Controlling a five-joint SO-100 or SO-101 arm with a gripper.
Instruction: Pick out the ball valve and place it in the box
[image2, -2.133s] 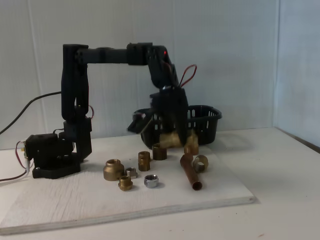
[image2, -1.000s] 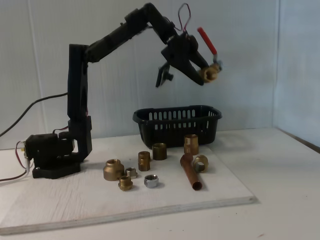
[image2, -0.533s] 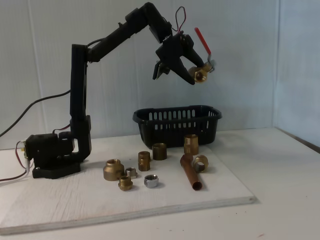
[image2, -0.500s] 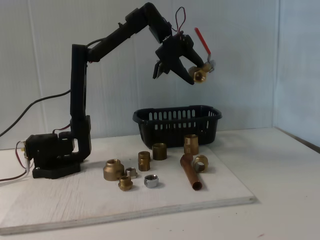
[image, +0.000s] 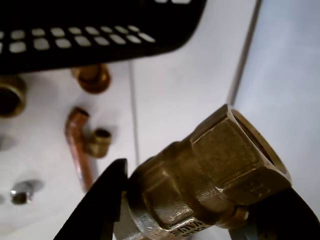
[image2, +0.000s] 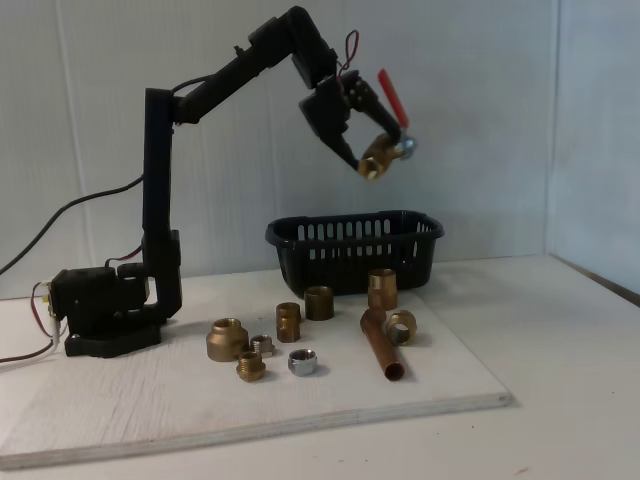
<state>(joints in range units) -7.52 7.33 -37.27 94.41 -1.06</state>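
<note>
So at this point the gripper (image2: 368, 160) was clamped on the ball valve (image2: 380, 155), holding it up in the air well above the box (image2: 355, 250). In the fixed view the valve sat over the middle of the box, maybe a touch toward its right half, with the red lever (image2: 391, 97) sticking up and tilted back to the left. The brass body pointed down and to the left, so its long axis ran on a slant, not level with the box rim.

My guess is that what matters for the drop is simply that the box was straight below the valve, with clear air between them. Depth is the catch: from the fixed view I couldn't tell if the valve was really over the opening or hanging in front of it. The wrist view didn't settle it either. It had the box (image: 100, 30) near the top edge and the valve (image: 210, 180) huge and close.

The loose fittings and the copper tube (image2: 380, 345) lay on the board in front of the box. The lever was cut off in the wrist view, and the fingertips were mostly hidden behind the brass.
</note>
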